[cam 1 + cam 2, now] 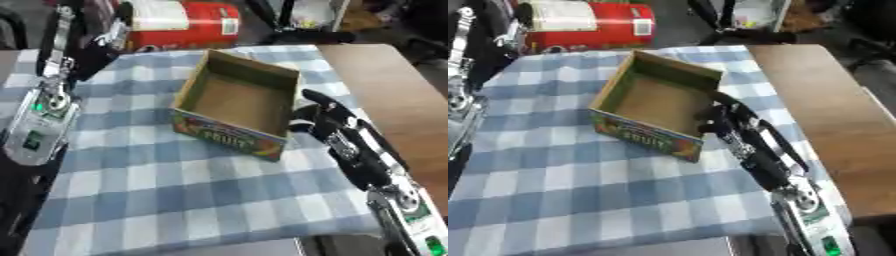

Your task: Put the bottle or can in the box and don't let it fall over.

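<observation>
The cardboard box [236, 102] sat empty on the checked cloth [175, 190]. The right hand [319, 117] rested beside it, fingers relaxed; the left hand's [109, 37] fingers I couldn't make out.

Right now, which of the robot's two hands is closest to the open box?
The right hand, beside the near right corner of the cardboard box. The left hand is up at the far left, by the red-and-white can, well apart from the box.

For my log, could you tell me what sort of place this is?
Probably a lab or workshop test bench: a table with a checked cloth, an empty cardboard box and dark equipment stands behind.
</observation>
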`<state>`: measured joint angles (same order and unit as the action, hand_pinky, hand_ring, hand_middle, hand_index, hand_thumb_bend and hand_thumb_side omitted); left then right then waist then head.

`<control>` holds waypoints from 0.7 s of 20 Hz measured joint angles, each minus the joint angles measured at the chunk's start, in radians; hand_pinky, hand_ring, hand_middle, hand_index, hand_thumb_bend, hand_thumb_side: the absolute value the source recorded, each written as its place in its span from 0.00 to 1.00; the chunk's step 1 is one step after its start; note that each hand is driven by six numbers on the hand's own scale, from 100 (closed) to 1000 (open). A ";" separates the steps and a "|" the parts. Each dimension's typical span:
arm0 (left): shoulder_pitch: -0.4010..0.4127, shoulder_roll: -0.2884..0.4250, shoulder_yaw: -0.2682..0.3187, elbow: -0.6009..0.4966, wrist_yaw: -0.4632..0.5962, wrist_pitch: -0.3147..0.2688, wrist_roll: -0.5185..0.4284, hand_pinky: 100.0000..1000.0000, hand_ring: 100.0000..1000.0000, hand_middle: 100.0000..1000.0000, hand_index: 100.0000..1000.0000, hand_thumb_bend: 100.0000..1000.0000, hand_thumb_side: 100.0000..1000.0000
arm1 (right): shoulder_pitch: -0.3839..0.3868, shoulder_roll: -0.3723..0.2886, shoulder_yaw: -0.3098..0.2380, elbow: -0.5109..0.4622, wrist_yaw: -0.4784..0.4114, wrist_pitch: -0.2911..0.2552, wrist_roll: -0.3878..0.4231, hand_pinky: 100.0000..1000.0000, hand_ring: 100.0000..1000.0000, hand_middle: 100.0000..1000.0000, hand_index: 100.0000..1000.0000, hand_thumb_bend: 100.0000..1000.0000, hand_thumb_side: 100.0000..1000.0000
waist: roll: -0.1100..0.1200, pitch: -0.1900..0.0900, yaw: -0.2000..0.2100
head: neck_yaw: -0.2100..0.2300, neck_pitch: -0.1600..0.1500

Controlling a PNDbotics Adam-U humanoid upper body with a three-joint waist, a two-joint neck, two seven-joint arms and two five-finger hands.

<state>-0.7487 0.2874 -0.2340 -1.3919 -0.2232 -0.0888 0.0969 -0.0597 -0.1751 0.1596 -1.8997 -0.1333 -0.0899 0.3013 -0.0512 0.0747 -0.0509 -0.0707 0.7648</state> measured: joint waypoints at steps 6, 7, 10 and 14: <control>-0.037 -0.031 -0.036 0.162 -0.247 -0.004 -0.092 0.93 0.82 0.78 0.96 0.76 0.85 | 0.010 0.024 -0.005 0.061 -0.001 0.045 -0.034 0.78 0.83 0.64 0.91 0.00 0.59 | 0.000 -0.001 -0.018 | 0.003 0.000; -0.037 -0.036 -0.037 0.184 -0.295 -0.007 -0.108 0.95 0.84 0.80 0.96 0.82 0.89 | 0.012 0.027 -0.005 0.070 0.004 0.051 -0.038 0.78 0.83 0.64 0.92 0.00 0.59 | 0.000 -0.001 -0.019 | 0.003 0.000; -0.038 -0.047 -0.036 0.219 -0.391 -0.024 -0.130 0.96 0.88 0.85 0.98 0.91 0.98 | 0.013 0.034 -0.005 0.088 0.019 0.060 -0.042 0.78 0.83 0.64 0.92 0.00 0.58 | 0.000 -0.001 -0.023 | 0.001 0.000; -0.038 -0.051 -0.033 0.232 -0.428 -0.040 -0.135 0.98 0.91 0.90 1.00 0.96 1.00 | 0.013 0.039 -0.005 0.096 0.028 0.061 -0.043 0.78 0.83 0.64 0.92 0.00 0.58 | 0.000 -0.001 -0.023 | -0.002 0.003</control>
<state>-0.7870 0.2361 -0.2669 -1.1603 -0.6516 -0.1283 -0.0379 -0.0468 -0.1359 0.1548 -1.8036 -0.1050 -0.0293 0.2587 -0.0512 0.0738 -0.0735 -0.0728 0.7677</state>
